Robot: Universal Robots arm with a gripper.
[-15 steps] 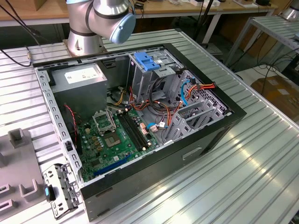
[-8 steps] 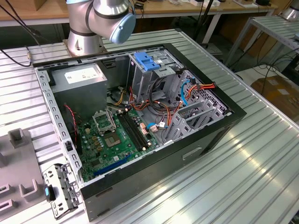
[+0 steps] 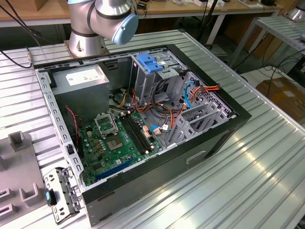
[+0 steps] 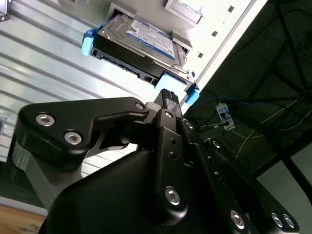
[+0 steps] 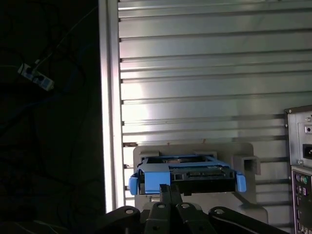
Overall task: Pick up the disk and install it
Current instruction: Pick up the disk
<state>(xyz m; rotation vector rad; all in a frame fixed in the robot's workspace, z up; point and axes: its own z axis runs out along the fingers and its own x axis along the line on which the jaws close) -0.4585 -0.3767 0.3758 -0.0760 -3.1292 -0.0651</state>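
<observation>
The disk (image 5: 195,176) lies flat in a grey holder (image 5: 243,161) on the ribbed aluminium table, close to the table's edge. It has blue plastic side rails and a blue front tab. Its white label with a blue band faces up in the second wrist view, where the disk (image 4: 141,39) is seen from the side. My gripper (image 5: 165,187) hovers well above that blue tab, its two black fingers pressed together with nothing between them. In the second wrist view the gripper (image 4: 167,95) points at the tab from well above, without touching it as far as I can see.
The open computer case (image 3: 143,119) lies on the table, with a drive cage topped by a blue bracket (image 3: 151,62), a grey power supply (image 3: 86,78) and loose cables. Grey fixture plates (image 3: 19,162) sit at the exterior view's left. The table's edge (image 5: 109,97) drops to a dark floor.
</observation>
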